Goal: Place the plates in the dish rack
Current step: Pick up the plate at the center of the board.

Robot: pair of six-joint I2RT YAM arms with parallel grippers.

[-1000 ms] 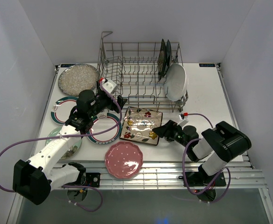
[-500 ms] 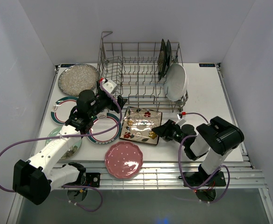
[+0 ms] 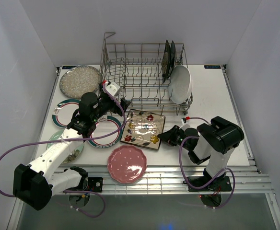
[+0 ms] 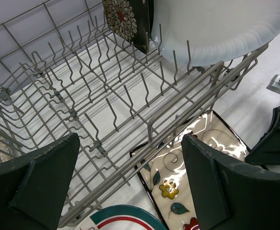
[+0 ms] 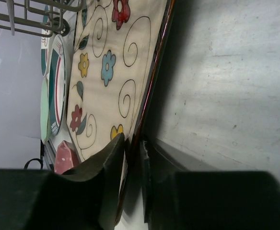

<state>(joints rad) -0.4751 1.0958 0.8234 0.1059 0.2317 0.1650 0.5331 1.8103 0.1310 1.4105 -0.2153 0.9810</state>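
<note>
The cream floral square plate (image 3: 142, 128) lies in front of the dish rack (image 3: 140, 72), its right edge lifted a little off the table. My right gripper (image 3: 165, 135) is shut on that edge; in the right wrist view the jaws (image 5: 133, 143) pinch the dark rim of the plate (image 5: 111, 62). My left gripper (image 3: 120, 103) hangs open at the rack's front left corner, empty, with rack wires (image 4: 106, 96) and the cream plate (image 4: 178, 177) below it. A white oval plate (image 3: 180, 84) and black floral plates (image 3: 167, 60) stand in the rack's right end.
On the table lie a speckled silver plate (image 3: 78, 79) at the back left, two teal-rimmed white plates (image 3: 65, 111) (image 3: 106, 132), a pale green plate (image 3: 65, 143) under the left arm and a pink scalloped plate (image 3: 126, 164) near the front edge.
My right gripper has closed on the cream floral plate's right edge and slid left with it; the plate has shifted slightly left. The left arm has not moved.
</note>
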